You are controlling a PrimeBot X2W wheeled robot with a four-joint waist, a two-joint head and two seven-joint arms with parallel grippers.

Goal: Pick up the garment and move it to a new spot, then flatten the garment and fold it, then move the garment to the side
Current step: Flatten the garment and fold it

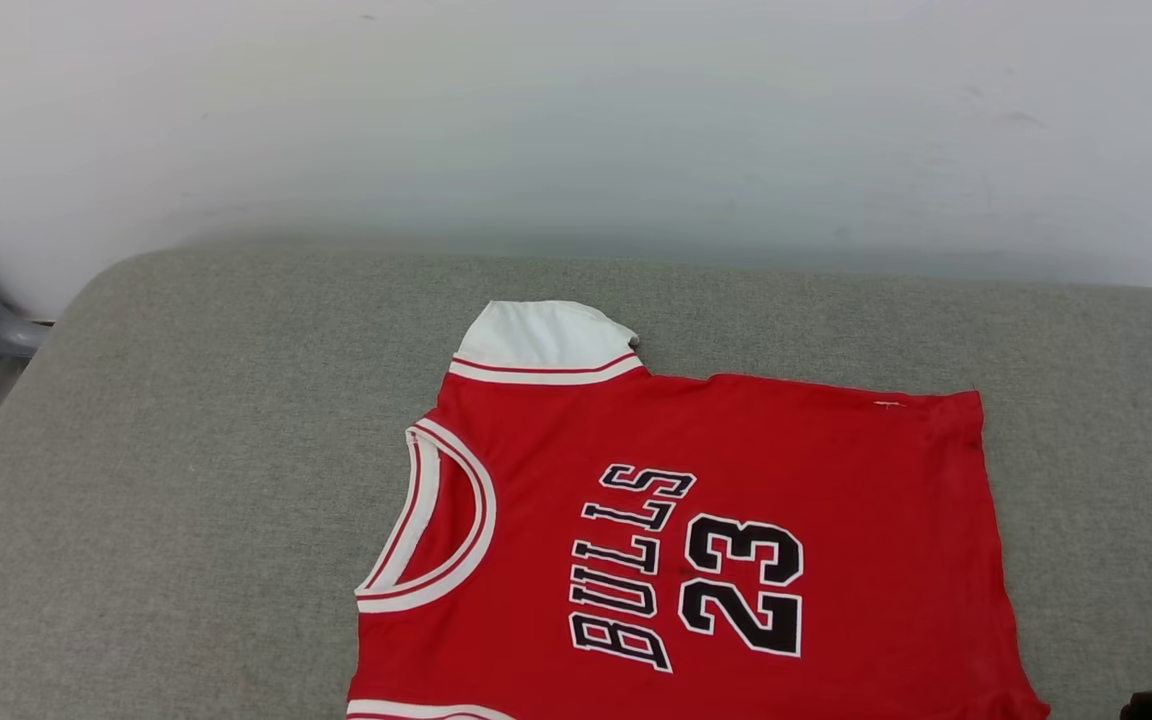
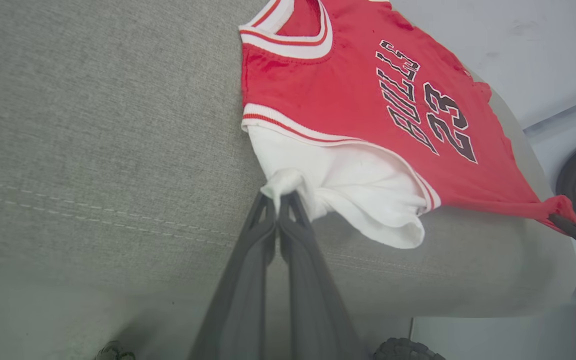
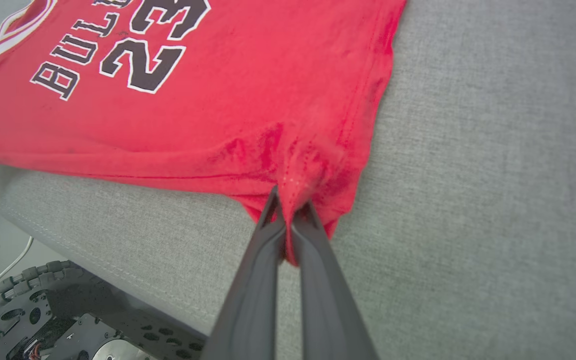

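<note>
With the left gripper (image 2: 279, 197) pinching shut on the garment's (image 1: 696, 520) near-left white sleeve and the right gripper (image 3: 290, 200) clamping its near-right hem corner, the robot is flattening it on the grey cushion (image 1: 186, 450), leaving folding and setting aside.

The left gripper (image 2: 279, 199) and right gripper (image 3: 290, 202) each have two long, matte dark-grey fingers tapering to slim tips. The black wheel (image 3: 15, 292) is ringed with ribbed rollers, beside a black plate (image 3: 153, 334) pierced with holes.
</note>
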